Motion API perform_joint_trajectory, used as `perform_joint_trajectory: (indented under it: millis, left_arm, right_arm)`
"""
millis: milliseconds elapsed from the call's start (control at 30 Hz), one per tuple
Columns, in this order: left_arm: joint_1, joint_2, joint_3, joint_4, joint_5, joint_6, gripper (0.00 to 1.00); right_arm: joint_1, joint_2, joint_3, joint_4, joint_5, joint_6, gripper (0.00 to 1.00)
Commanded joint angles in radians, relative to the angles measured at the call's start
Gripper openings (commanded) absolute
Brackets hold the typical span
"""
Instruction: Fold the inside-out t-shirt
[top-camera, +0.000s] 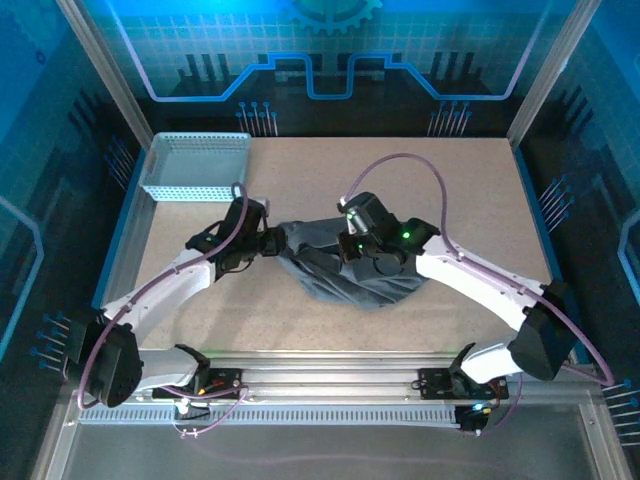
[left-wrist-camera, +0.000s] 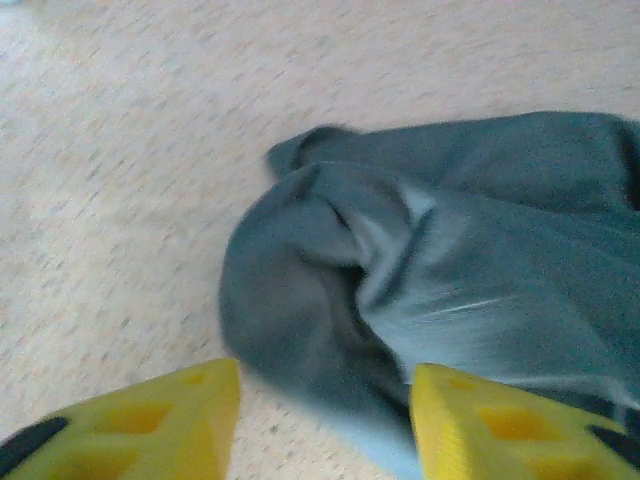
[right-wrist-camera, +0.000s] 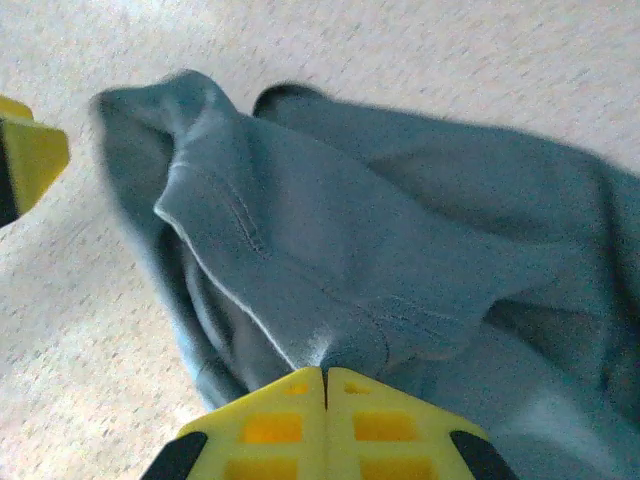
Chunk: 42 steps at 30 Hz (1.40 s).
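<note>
Left gripper: fingers apart, holding nothing | right gripper: closed together on a fold | plain dark grey soft cloth t-shirt: bunched heap, right of and nearer than light blue mesh basket, well apart from it | risk: if lone pinch lifts, unheld basket-side end likely sags or drags, crumpling heap; thin fold may slip out.

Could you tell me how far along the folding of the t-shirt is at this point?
Nothing looks folded yet: the t-shirt lies in a crumpled heap. In hand: the right gripper is shut and appears to pinch a ridge of cloth, while the left gripper stands open at the heap's left end. Left to do: spread it flat, then make every fold.
</note>
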Motion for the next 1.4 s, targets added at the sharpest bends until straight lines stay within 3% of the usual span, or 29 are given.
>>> perform_joint_trajectory:
  millis: [0, 100, 200, 367, 567, 800, 900, 967, 1067, 1167, 1267, 1367]
  left_arm:
    - [0.005, -0.125, -0.066, -0.081, -0.074, -0.147, 0.57]
    - [-0.009, -0.191, -0.116, -0.029, -0.026, -0.221, 0.59]
    - [-0.057, -0.204, -0.117, 0.001, -0.003, -0.288, 0.58]
    - [-0.194, -0.096, -0.032, 0.05, 0.018, -0.353, 0.61]
    - [-0.321, 0.119, 0.109, 0.064, 0.013, -0.381, 0.65]
    - [-0.336, 0.422, 0.335, -0.057, -0.066, -0.316, 0.73]
    - [-0.335, 0.494, 0.375, -0.035, -0.017, -0.286, 0.65]
    - [-0.335, 0.52, 0.386, -0.043, -0.003, -0.274, 0.55]
    - [-0.333, 0.519, 0.353, -0.033, 0.017, -0.258, 0.25]
    - [-0.331, 0.462, 0.273, -0.025, -0.008, -0.241, 0.08]
    - [-0.302, 0.386, 0.168, -0.011, -0.042, -0.213, 0.0]
    - [-0.233, 0.314, 0.065, 0.05, 0.0, -0.167, 0.0]
  right_arm:
    - [0.026, -0.003, 0.025, 0.1, -0.116, 0.014, 0.04]
    - [0.024, -0.03, 0.02, 0.068, -0.076, -0.009, 0.39]
    - [-0.042, -0.082, 0.0, 0.021, -0.008, -0.024, 0.53]
    - [-0.23, -0.096, -0.043, -0.011, -0.072, 0.003, 0.62]
    - [-0.348, -0.046, -0.118, 0.012, -0.091, 0.02, 0.62]
    - [-0.441, 0.056, -0.195, 0.034, -0.087, 0.068, 0.65]
    - [-0.457, 0.114, -0.216, 0.053, -0.107, 0.071, 0.65]
    - [-0.457, 0.142, -0.23, 0.084, -0.141, 0.062, 0.65]
    - [-0.45, 0.171, -0.236, 0.111, -0.202, 0.062, 0.59]
    - [-0.395, 0.156, -0.247, 0.107, -0.2, 0.079, 0.56]
    - [-0.295, 0.125, -0.269, 0.081, -0.17, 0.116, 0.55]
    - [-0.18, 0.083, -0.305, 0.093, -0.163, 0.162, 0.55]
